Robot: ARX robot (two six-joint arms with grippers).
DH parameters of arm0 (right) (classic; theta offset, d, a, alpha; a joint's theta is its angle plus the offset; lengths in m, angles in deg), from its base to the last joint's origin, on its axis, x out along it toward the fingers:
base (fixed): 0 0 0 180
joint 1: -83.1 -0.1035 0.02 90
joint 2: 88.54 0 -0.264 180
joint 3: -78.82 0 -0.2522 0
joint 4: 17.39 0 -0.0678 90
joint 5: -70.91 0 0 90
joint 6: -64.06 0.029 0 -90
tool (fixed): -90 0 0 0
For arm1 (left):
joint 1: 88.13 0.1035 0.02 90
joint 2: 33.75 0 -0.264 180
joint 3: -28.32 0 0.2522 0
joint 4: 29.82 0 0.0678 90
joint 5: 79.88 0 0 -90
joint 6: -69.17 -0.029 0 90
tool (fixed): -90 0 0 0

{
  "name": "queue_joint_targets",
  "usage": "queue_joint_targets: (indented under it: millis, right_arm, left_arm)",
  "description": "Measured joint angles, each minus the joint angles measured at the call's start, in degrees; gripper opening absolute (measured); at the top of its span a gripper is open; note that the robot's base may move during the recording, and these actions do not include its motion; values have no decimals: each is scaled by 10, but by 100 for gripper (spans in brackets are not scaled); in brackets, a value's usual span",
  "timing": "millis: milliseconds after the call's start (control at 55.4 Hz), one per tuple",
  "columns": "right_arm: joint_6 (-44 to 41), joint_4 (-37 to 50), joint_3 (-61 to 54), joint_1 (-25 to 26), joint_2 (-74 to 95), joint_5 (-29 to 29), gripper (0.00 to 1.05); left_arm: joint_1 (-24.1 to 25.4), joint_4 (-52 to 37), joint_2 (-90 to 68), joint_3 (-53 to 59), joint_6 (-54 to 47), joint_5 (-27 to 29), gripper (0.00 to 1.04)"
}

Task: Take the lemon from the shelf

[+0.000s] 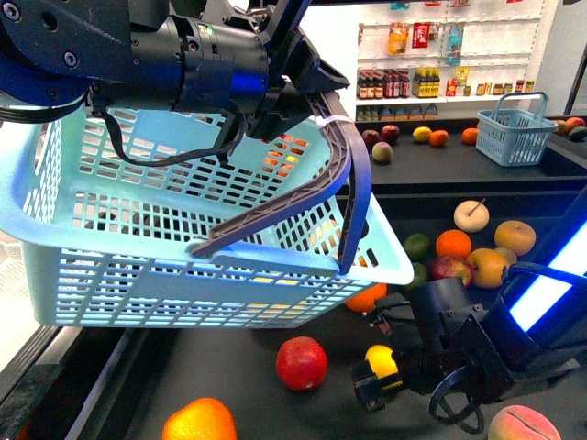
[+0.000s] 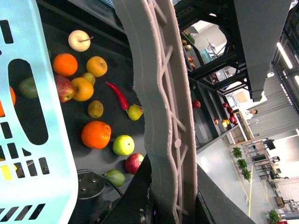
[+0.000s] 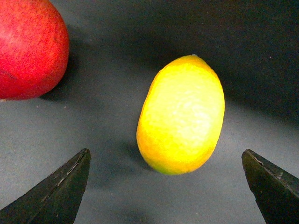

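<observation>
- Hovering low over the shelf (image 1: 229, 367) tray is the right gripper (image 1: 374, 378), fingers released, jaws spread wide, nothing in them.
- The lemon (image 3: 181, 114) lies on the black tray between the two fingertips (image 3: 56, 189). The right wrist view shows a clear gap on both sides.
- A red fruit (image 1: 301, 362) sits on the same tray just beside the lemon, apart from it.
- Up high, the left gripper (image 1: 307, 101) carries a pale blue basket (image 1: 138, 257) by its grey handle (image 1: 353, 174). Its fingers look clenched on the handle, though the left wrist view shows mostly handle and little of the pads.
- The basket hangs tilted above the tray and blocks much of the front view.
- Other fruit on the tray: an orange (image 1: 198, 423) at the near edge and a peach (image 1: 523, 426) by the right arm.
</observation>
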Motion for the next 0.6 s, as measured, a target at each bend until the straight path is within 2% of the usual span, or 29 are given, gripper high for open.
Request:
queue_joint_targets:
  millis: [433,506,596]
  right_arm:
    - [4,-60,124,-2,74,-18,97]
    - [5,-63,129,-2,75,-18,88]
    - [4,-66,133,-1,75,-17,67]
  left_arm:
    - [0,0,0,0,0,0,11]
    - [0,0,0,0,0,0,11]
    - [0,0,0,0,0,0,11]
